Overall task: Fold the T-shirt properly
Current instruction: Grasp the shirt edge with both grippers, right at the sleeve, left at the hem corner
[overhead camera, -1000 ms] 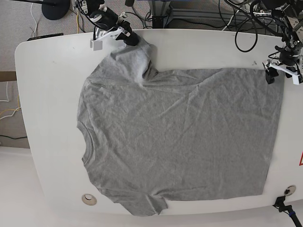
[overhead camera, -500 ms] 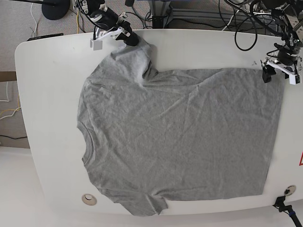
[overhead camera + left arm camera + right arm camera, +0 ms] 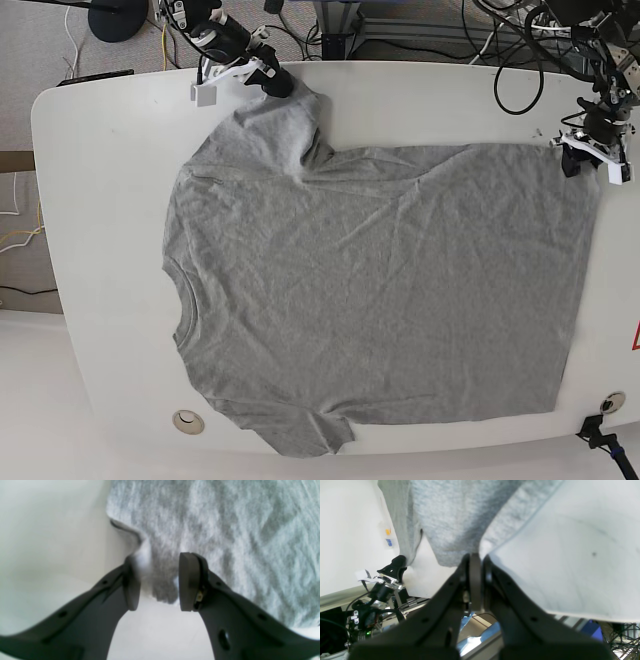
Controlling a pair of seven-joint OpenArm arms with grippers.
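Note:
The grey T-shirt [image 3: 370, 290] lies spread flat on the white table [image 3: 110, 200], neck to the left and hem to the right, with no lettering showing. My right gripper [image 3: 275, 82] is shut on the far sleeve [image 3: 450, 525] at the table's back edge; in the right wrist view [image 3: 475, 562] the jaws pinch the cloth. My left gripper [image 3: 573, 160] is at the far hem corner. In the left wrist view [image 3: 157, 585] it is open, with the hem corner [image 3: 160, 580] between the fingers [image 3: 187, 585].
Cables and stands crowd the floor behind the table's back edge [image 3: 420, 40]. A round grommet [image 3: 187, 421] sits near the front left edge and another [image 3: 612, 402] at the front right. The table's right edge is out of view past the hem.
My left gripper has shifted slightly at the hem corner, first a little left, then back right. The right gripper and the T-shirt have not moved.

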